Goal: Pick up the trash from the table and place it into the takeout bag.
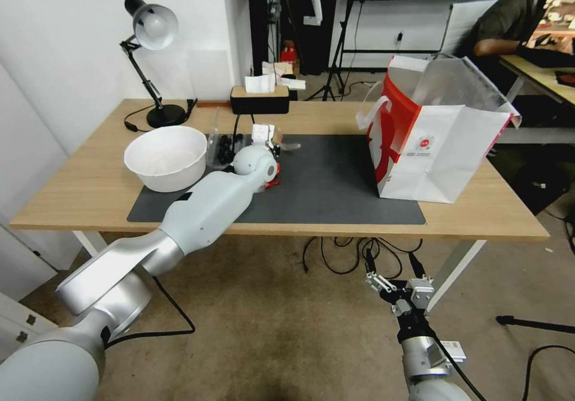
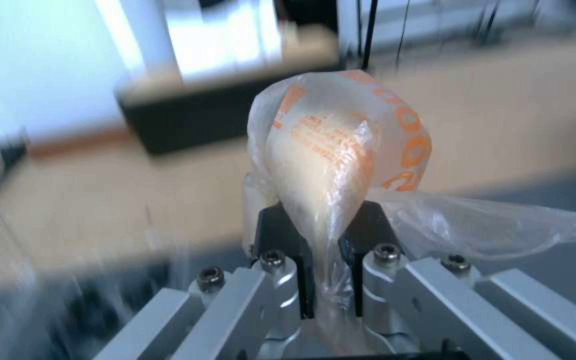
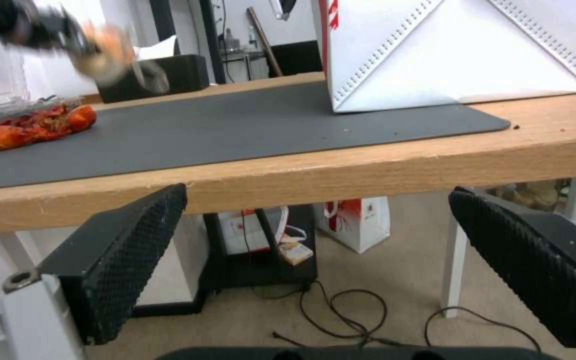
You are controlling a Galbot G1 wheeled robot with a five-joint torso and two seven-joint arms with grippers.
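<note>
Clearly we work over the table (image 1: pixel 90 191), a long top with a grey mat (image 1: pixel 335 179) along its front edge. Our bag (image 1: pixel 440 143) stands at the mat's right end, mouth open, leaning slightly toward the back. A white bowl (image 1: pixel 166 155) sits at the mat's left end, not ours to bin. Our left gripper (image 2: pixel 331 270) is above the mat's back-left part, pinched tight on the clear wrap of the lump (image 2: pixel 331 150); the lump stands above the fingers (image 2: pixel 281 235), with a loose tail of film trailing to one side. Our right gripper (image 1: pixel 383 285) hangs below the front edge, jaws wide apart and empty. Red-orange litter (image 3: pixel 31 127) lies on the mat's left part.

We judge the hold risky: only thin film is clamped, so the lump could slip or tear free on the way to the bag, and the trailing tail could catch on the bag's rim. Our own arm hides the items behind it, and we cannot tell them apart.
</note>
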